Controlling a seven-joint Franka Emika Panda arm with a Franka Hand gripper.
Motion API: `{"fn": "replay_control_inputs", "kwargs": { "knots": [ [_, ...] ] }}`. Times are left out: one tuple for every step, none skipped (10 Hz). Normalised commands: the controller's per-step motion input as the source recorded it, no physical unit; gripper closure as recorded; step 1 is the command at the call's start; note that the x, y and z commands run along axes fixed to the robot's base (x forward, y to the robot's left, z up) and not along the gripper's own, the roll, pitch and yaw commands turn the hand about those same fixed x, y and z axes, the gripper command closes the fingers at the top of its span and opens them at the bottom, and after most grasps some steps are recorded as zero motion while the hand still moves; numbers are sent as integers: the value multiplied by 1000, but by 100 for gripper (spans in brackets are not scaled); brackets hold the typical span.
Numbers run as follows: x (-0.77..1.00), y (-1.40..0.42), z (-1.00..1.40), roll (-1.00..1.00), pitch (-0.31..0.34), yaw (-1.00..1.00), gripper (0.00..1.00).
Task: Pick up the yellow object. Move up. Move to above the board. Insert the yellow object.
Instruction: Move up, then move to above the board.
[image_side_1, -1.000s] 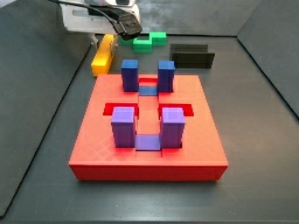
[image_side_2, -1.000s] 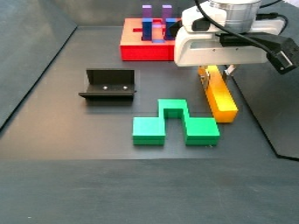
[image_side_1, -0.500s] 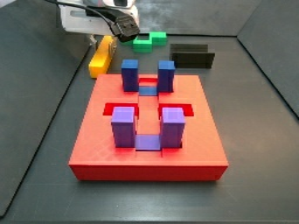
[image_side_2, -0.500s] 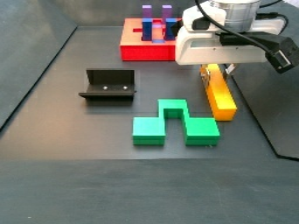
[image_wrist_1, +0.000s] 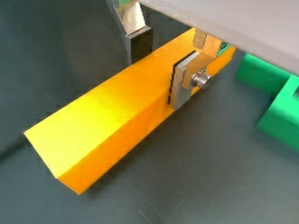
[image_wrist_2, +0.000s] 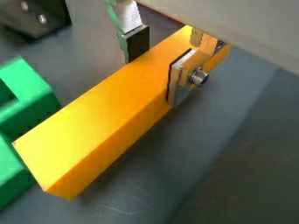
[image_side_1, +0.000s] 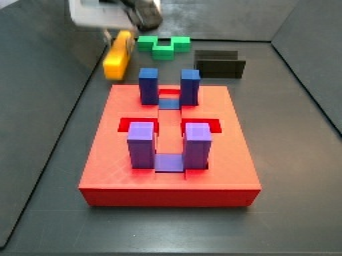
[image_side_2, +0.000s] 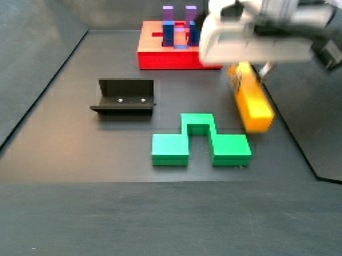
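Observation:
The yellow object (image_wrist_1: 111, 118) is a long orange-yellow bar that lies between my gripper (image_wrist_1: 160, 61) fingers in both wrist views (image_wrist_2: 105, 131). One dark pad presses its near side and the other finger (image_wrist_2: 135, 42) stands against its far side. In both side views the bar (image_side_1: 118, 56) (image_side_2: 251, 98) hangs blurred a little above the floor under the gripper (image_side_2: 245, 70). The red board (image_side_1: 120, 165), with upright blue and purple blocks, lies away from the bar; it also shows at the back in a side view (image_side_2: 163, 57).
A green notched block (image_side_2: 198, 143) lies on the floor beside the bar, and it also shows in a side view (image_side_1: 167, 45) and a wrist view (image_wrist_1: 274, 96). The dark fixture (image_side_2: 124, 97) stands to the side, also seen near the board (image_side_1: 221, 65).
The gripper has risen and the yellow bar has come up off the floor with it. Both look blurred from the motion. Board, green block and fixture have not moved.

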Motion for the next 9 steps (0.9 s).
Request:
{"fn": "replay_control_inputs", "kwargs": {
  "knots": [
    [-56, 2, 314, 27, 44, -4, 100],
    [0, 0, 1400, 0, 0, 0, 100],
    [-11, -1, 1400, -3, 17, 2, 100],
    [-46, -1, 1400, 11, 29, -1, 100],
    [-9, 4, 1400, 30, 10, 2, 100],
    [12, 4, 1400, 17, 34, 2, 100],
    [10, 4, 1400, 15, 75, 2, 100],
    [6, -2, 1400, 17, 66, 3, 100],
    [10, 3, 547, 15, 55, 4, 100]
  ]
}}
